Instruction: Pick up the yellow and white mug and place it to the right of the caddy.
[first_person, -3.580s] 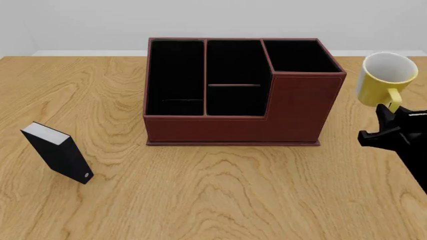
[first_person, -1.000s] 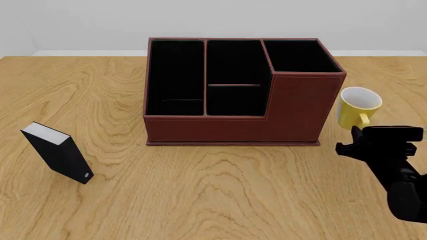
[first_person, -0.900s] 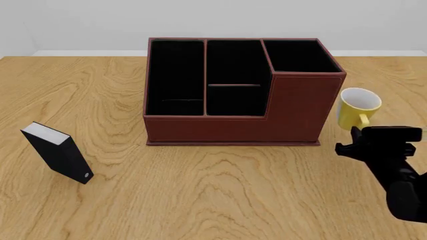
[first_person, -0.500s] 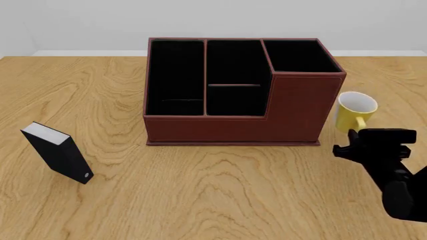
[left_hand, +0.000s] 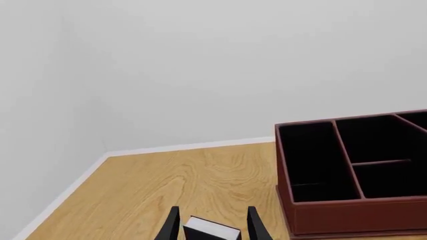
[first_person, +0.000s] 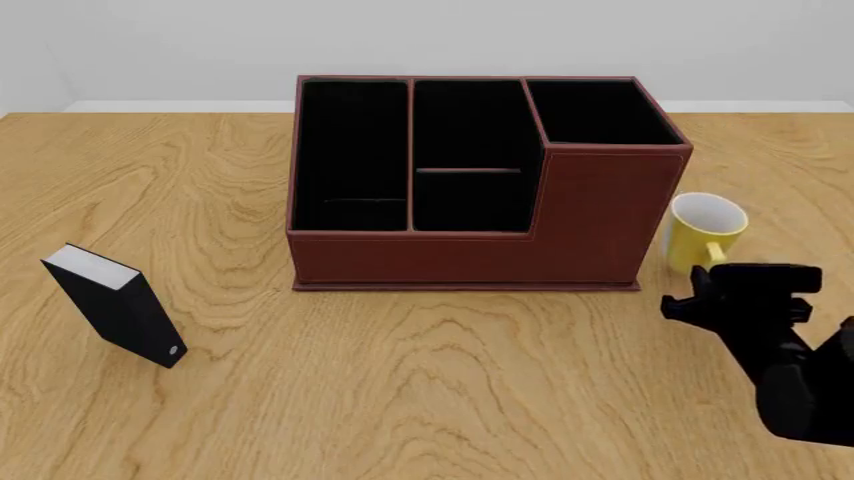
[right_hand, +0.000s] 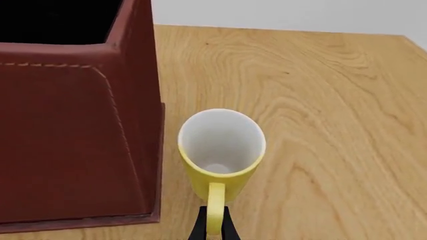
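Pale grey wall behind a wooden table (first_person: 400, 400) with bold grain; white skirting along the far edge.

Caddy (first_person: 587, 225): dark red-brown box, black-lined compartments, taller section along its whole right end. Sits mid-table.

Mug (first_person: 702, 232): yellow outside, white inside, upright, opening up. Stands just beside the caddy's right wall, to its right. In the right wrist view the mug (right_hand: 221, 150) shows a narrow strip of table between it and the caddy (right_hand: 73, 130); not touching. Cannot tell whether its base rests on the table.

Right gripper (first_person: 727, 290): black, comes in from the lower right, directly behind the mug's handle. Right wrist view shows the gripper (right_hand: 214, 227) with its two dark fingertips (right_hand: 201, 227) pinched narrowly on either side of the yellow loop handle, clamped on it.

Left gripper (left_hand: 210, 231): only two dark finger ends visible in the left wrist view, spread apart, nothing between them. A black slab with a pale top (left_hand: 211, 230) lies beyond the gap. In the front view that slab (first_person: 118, 305) stands tilted, well left of the caddy.
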